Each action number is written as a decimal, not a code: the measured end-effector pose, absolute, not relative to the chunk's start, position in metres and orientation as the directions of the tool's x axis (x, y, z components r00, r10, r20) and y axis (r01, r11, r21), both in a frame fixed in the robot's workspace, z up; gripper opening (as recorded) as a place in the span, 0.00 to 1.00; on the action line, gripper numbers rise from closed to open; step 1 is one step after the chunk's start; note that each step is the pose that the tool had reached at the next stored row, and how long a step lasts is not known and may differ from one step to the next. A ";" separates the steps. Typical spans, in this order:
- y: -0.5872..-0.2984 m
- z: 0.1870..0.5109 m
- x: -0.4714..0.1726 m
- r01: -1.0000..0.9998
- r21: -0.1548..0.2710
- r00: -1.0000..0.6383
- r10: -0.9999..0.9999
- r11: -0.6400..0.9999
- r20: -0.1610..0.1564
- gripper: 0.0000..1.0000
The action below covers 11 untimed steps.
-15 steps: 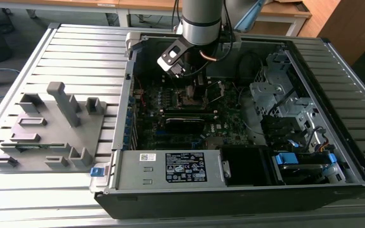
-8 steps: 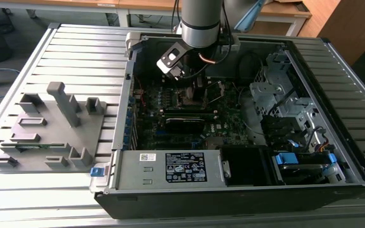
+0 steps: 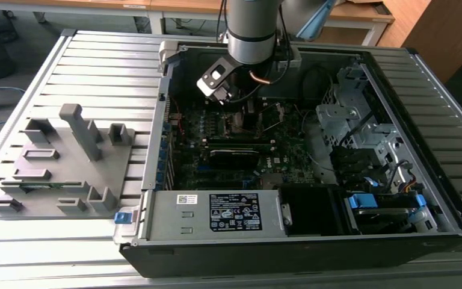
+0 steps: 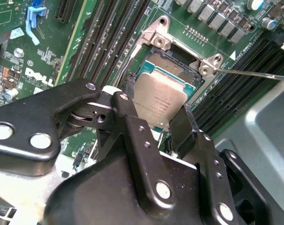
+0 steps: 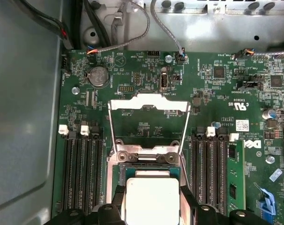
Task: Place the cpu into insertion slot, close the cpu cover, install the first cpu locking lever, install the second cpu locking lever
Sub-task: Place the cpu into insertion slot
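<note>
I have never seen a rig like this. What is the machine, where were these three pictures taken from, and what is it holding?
It is one robot arm reaching into an open computer case lying on a slatted table. The exterior view comes from a camera off the arm. Both wrist views come from cameras riding near its wrist, facing the green motherboard. Its jaws grip the cpu, a flat silver square, at the insertion slot. The cpu cover is flipped open. A grey holder tray lies beside the case.

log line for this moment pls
tool: shut on cpu | cpu: over insertion slot, seating unclear | cpu cover: open
</note>
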State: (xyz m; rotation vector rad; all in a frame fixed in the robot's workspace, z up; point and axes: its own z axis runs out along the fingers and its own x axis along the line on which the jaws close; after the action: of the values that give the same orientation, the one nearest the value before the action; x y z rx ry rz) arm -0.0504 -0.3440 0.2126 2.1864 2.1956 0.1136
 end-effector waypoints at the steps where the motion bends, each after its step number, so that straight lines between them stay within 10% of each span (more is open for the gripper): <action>1: -0.344 0.212 -0.051 0.997 0.081 -0.005 1.000 0.003 0.022 0.54; 11: -0.344 0.203 -0.053 0.997 0.081 -0.005 1.000 0.003 0.022 0.54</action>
State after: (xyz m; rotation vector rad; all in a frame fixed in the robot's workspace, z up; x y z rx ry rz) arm -0.0527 -0.3441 0.2025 2.1867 2.1952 0.1132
